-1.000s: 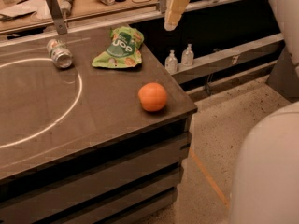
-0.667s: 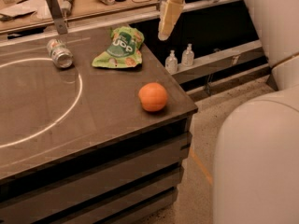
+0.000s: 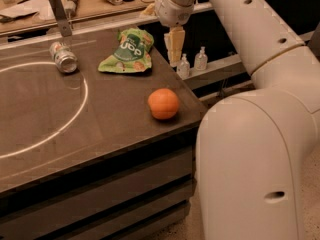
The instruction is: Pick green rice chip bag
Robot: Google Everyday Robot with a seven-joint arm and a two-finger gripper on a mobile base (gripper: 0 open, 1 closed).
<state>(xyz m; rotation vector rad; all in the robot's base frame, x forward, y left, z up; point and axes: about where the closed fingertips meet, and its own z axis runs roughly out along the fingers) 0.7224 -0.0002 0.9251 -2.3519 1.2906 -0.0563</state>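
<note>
The green rice chip bag [image 3: 127,53] lies flat near the far right corner of the dark table [image 3: 75,129], crinkled, with white lettering. My gripper [image 3: 174,59] hangs fingers-down just past the table's right edge, a short way to the right of the bag and apart from it. The big white arm fills the right side of the view.
An orange [image 3: 163,103] sits near the table's right front edge. A silver can [image 3: 64,57] lies on its side at the far left, by a white circle line. Two small bottles [image 3: 192,64] stand on a shelf beyond the edge. A cluttered wooden counter [image 3: 75,4] runs behind.
The arm has swung in from the right and now fills much of the view. The gripper has come down and leftward, closer to the bag. The bag, orange and can have not moved.
</note>
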